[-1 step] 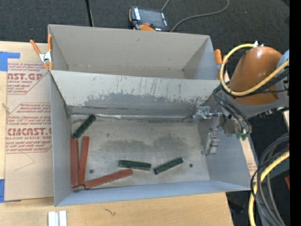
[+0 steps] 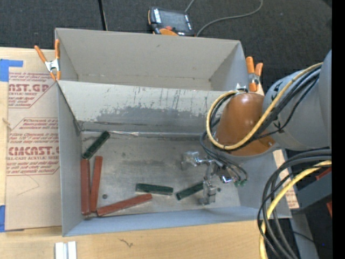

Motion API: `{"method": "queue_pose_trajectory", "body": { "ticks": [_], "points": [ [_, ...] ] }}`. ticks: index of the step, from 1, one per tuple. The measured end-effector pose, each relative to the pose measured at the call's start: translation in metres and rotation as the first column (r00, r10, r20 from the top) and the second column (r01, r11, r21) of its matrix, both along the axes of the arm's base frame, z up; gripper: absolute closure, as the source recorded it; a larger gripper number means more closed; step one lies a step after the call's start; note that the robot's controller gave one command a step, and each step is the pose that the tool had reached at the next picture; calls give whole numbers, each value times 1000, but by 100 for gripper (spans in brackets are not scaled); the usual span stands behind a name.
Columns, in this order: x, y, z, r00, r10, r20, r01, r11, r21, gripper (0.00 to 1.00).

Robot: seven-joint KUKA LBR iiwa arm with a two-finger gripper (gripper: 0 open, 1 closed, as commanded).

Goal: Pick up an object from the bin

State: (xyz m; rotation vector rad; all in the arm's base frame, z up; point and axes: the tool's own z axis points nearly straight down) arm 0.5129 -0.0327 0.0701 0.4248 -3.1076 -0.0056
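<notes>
Stick pair [image 2: 85, 188] at left of bin [image 2: 69, 144], middle stick [image 2: 154, 188] at centre, right stick [image 2: 188, 192] beside it

Green sticks [image 2: 154, 188], red sticks [image 2: 124, 204], grey bin [image 2: 140, 107]

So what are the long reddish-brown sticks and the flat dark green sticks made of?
The long reddish-brown sticks look like matte painted wood or plastic: even colour, no glint. The flat dark green sticks look the same, dull and straight-edged. Hard to tell which.
</notes>
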Motion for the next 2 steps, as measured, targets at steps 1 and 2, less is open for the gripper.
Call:
{"method": "queue_pose_trajectory", "body": {
  "ticks": [1,2],
  "points": [
    [2,-2,3,1000,-3,5,3,1000,-2,100],
    [18,-10,137,999,30,16,-29,1000,-4,100]
  ]
}}
